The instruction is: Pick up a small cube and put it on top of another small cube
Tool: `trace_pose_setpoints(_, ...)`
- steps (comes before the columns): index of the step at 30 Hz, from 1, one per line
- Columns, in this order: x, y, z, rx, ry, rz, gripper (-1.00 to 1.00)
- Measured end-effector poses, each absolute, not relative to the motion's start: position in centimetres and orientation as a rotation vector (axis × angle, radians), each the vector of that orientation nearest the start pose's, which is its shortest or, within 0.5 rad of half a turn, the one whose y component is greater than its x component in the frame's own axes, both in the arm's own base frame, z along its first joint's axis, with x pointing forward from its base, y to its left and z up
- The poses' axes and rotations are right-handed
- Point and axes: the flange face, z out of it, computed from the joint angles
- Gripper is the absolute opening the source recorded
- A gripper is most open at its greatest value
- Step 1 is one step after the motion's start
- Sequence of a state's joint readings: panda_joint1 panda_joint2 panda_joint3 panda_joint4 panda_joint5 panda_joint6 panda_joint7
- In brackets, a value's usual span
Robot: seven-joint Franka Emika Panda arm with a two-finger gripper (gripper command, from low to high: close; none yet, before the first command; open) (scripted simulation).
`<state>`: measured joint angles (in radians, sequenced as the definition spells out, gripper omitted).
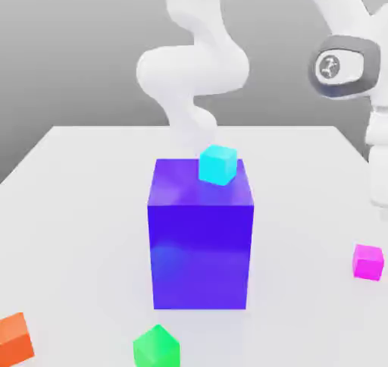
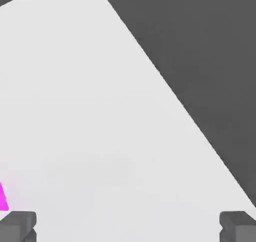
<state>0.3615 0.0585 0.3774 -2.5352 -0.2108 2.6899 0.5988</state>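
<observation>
Fingertips (image 2: pixel 18 225) frame bare table (image 2: pixel 100 111), jaws spread fully wide, holding nothing. Magenta cube (image 1: pixel 368 261) sits on the table, well apart from the big purple block (image 1: pixel 201 240). I center over magenta first, then descend square.

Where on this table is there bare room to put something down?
The table is bare on the exterior view's left, beside the blue-purple block, and between that block and the magenta cube. It is busier at the front, around the orange cube and green cube.
</observation>
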Motion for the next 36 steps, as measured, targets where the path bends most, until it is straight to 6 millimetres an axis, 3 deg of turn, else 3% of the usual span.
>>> trace_pose_setpoints(4,29.0,34.2,19.8,-3.052,-0.745,-0.031,0.0)
trace_pose_setpoints(9,28.0,34.6,13.8,-3.039,-0.783,-0.001,0.0)
trace_pose_setpoints(10,28.0,34.6,13.0,-3.04,-0.786,0.0,-1.0)
trace_pose_setpoints(17,28.0,34.6,13.1,-3.04,-0.786,0.0,-1.0)
trace_pose_setpoints(22,28.0,34.6,18.2,-3.04,-0.786,-0.001,-1.0)
trace_pose_setpoints(23,28.8,34.0,18.9,-3.054,-0.745,0.0,-1.0)
trace_pose_setpoints(26,34.3,29.4,19.7,-3.124,-0.443,0.002,-1.0)
trace_pose_setpoints(30,41.2,21.2,20.7,-3.165,0.015,0.005,-1.0)
trace_pose_setpoints(33,45.0,14.0,21.6,-3.144,0.36,0.007,-1.0)
trace_pose_setpoints(36,47.4,6.7,22.6,-3.085,0.678,0.007,-1.0)
